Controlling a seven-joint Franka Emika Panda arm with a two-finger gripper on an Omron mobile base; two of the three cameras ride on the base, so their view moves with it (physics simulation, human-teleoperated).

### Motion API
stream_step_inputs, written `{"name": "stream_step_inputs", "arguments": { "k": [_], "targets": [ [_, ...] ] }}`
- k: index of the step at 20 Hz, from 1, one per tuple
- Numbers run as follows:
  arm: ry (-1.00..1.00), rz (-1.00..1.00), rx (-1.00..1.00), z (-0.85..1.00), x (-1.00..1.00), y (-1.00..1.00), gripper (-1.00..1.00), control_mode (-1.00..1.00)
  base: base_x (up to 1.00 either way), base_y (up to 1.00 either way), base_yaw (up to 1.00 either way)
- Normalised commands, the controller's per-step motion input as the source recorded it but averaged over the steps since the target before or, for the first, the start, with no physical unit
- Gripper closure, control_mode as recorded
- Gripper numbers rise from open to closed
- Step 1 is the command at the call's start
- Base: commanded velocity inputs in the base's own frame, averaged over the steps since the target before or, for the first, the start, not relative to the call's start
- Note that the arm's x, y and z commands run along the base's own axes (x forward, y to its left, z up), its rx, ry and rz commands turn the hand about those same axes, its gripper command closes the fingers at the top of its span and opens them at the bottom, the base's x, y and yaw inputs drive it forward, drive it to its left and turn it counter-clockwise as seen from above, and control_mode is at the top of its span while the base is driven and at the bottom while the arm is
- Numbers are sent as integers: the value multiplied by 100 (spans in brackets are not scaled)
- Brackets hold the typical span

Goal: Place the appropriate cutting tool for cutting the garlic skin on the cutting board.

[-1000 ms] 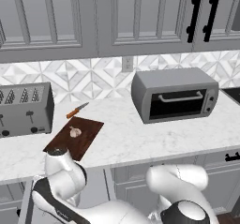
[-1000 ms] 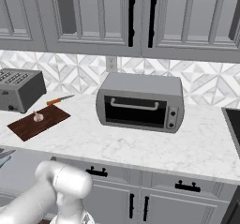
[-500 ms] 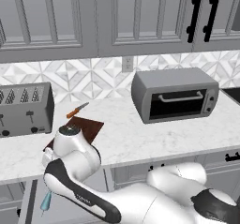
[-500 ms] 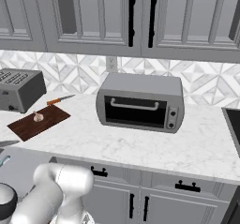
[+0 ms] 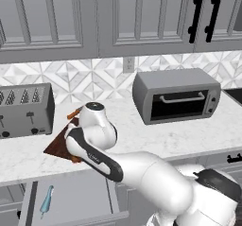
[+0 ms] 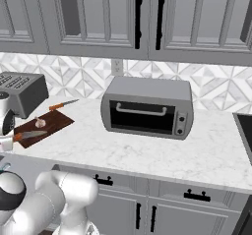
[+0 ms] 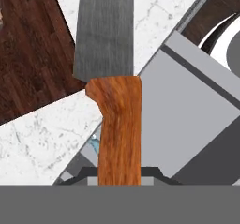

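The two-finger gripper [image 6: 6,141] is clamped on the orange-brown-handled, broad grey-bladed knife [image 7: 112,78], its blade reaching over the near edge of the dark reddish-brown wooden cutting board [image 6: 51,123].

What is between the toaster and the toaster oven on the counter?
The cutting board, with the garlic on it and the broad knife over its near edge. A slim knife lies behind. The right base view shows it.

Garlic [image 6: 39,123] on cutting board [image 6: 51,125]; toaster [image 6: 22,92] behind, toaster oven [image 6: 146,107] right.
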Motion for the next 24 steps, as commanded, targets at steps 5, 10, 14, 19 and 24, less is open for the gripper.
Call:
{"name": "stream_step_inputs", "arguments": {
  "k": [5,10,14,19,24],
  "targets": [
    [14,0,-4,-4,89,27,100,-100,0,0,0],
    [7,0,-6,-9,85,5,100,-100,0,0,0],
    [1,0,-18,-37,60,34,100,-100,0,0,0],
    [0,0,-14,-32,50,15,100,-100,0,0,0],
    [0,0,-2,-18,21,2,100,-100,0,0,0]
  ]
}}
